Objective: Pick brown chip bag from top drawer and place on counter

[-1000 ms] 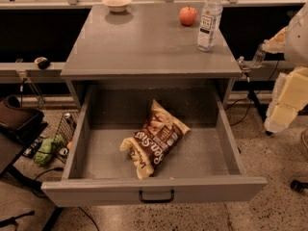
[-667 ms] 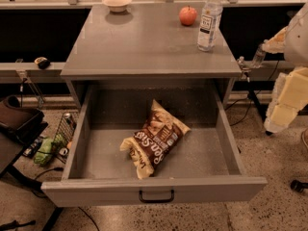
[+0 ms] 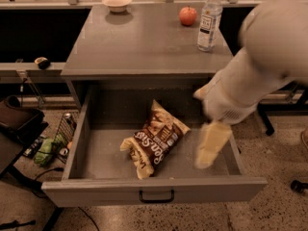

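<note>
The brown chip bag (image 3: pixel 154 141) lies flat in the middle of the open top drawer (image 3: pixel 96 189), crinkled, with white lettering facing up. The drawer is pulled out fully and its black handle (image 3: pixel 156 196) faces me. My gripper (image 3: pixel 210 146) hangs on the white arm (image 3: pixel 250 81) over the right part of the drawer. It is to the right of the bag and apart from it. It holds nothing that I can see. The grey counter (image 3: pixel 139 44) is the cabinet top behind the drawer.
On the counter stand a white bowl (image 3: pixel 117 3) at the back left, a red apple (image 3: pixel 188 16) and a water bottle (image 3: pixel 210 20) at the back right. A wire basket (image 3: pixel 65 129) and green items (image 3: pixel 45 150) sit on the floor left of the drawer.
My arm has swung in from the right side of the cabinet, and the gripper now hangs over the drawer's right part. The bag has not moved.
</note>
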